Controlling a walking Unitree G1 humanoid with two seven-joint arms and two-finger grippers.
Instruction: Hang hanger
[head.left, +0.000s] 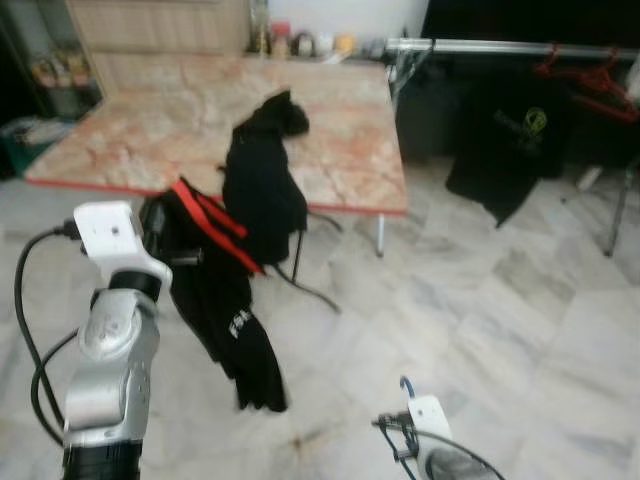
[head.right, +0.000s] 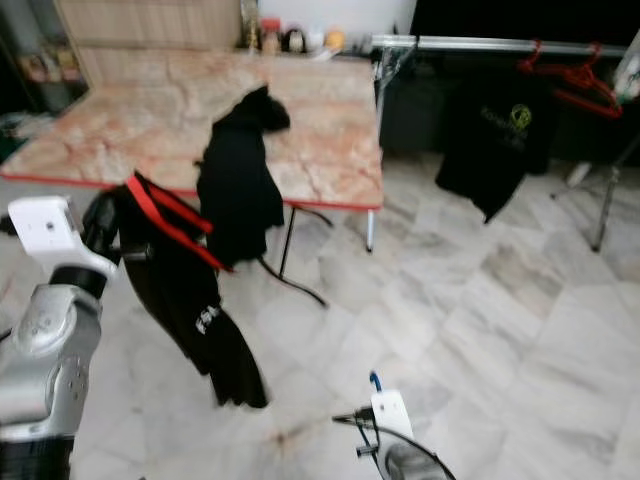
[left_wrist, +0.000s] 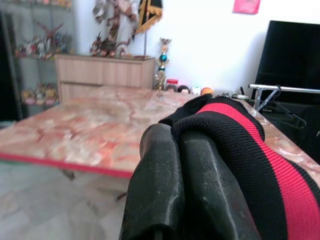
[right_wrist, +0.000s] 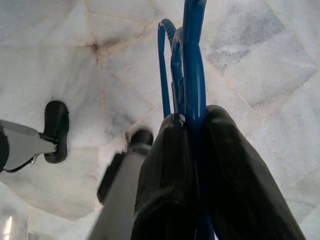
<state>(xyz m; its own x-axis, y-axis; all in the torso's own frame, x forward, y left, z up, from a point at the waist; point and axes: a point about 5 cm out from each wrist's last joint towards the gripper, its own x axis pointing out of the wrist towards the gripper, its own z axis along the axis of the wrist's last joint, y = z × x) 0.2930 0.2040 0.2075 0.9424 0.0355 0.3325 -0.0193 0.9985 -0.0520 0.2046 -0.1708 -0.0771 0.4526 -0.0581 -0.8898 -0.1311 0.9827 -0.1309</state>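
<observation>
My left gripper (left_wrist: 176, 137) is shut on the black-and-red ribbed collar (left_wrist: 260, 155) of a black garment (head.left: 225, 310). The garment hangs from it in front of the table, down toward the floor. My right gripper (right_wrist: 192, 122) is shut on a blue wire hanger (right_wrist: 192, 60), held low over the marble floor at the bottom of the eye views. The hanger's hook (head.left: 405, 385) pokes up there. At the back right stands a clothes rail (head.left: 500, 47).
A marble-topped table (head.left: 150, 140) with a red edge carries a second black garment (head.left: 262, 180) draped over its front. Red hangers (head.left: 590, 80) and a black T-shirt (head.left: 510, 140) hang on the rail. A rack leg (head.left: 618, 215) stands at far right.
</observation>
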